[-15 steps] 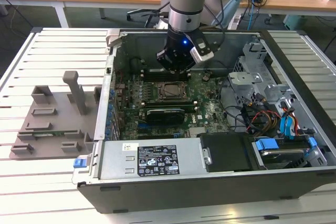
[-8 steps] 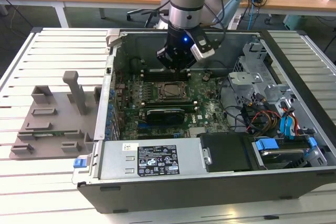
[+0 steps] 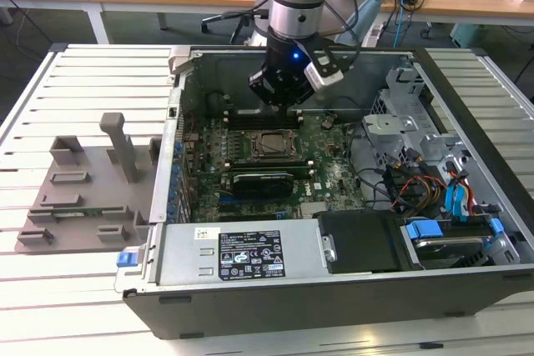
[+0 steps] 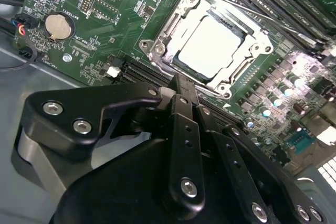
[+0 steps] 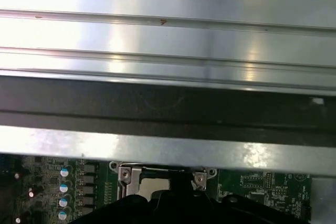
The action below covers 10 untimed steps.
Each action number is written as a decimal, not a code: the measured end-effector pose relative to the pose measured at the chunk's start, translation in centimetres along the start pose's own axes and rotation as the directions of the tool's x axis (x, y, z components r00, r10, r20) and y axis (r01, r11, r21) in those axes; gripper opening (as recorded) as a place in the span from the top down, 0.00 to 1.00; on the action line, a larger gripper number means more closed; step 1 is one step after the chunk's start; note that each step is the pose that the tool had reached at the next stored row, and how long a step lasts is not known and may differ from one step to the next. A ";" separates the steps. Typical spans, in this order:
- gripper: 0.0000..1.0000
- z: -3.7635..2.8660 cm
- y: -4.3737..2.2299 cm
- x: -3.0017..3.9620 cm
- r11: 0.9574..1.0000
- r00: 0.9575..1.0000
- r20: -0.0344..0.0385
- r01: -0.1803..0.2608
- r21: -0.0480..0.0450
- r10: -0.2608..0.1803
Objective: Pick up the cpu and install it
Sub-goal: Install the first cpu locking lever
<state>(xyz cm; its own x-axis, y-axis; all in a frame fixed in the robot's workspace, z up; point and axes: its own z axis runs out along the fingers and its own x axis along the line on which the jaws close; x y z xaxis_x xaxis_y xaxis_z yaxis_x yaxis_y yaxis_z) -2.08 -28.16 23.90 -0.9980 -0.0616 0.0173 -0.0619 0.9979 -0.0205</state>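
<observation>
Slatted counter (image 3: pixel 83 72) carried the open computer case (image 3: pixel 334 285), where the cpu (image 4: pixel 210 45) lay in its socket frame (image 4: pixel 157 51) beneath the gripper (image 4: pixel 181 85), fingers seemingly together, so lifting straight up seemed wisest.

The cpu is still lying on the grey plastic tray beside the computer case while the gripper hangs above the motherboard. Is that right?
Not quite. The cpu sits inside the socket frame on the motherboard, as the second wrist view shows. In the exterior view the grey plastic tray beside the computer case carries no chip. The gripper does hang above the motherboard.
</observation>
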 end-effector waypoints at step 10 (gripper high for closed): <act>0.89 -1.49 -0.03 0.02 1.000 1.000 -0.001 0.000 0.011 0.000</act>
<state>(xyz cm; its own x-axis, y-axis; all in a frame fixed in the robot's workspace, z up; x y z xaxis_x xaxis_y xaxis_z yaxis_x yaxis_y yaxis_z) -2.07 -28.16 25.39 -0.9980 -0.0614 0.0179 -0.0619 0.9976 -0.0320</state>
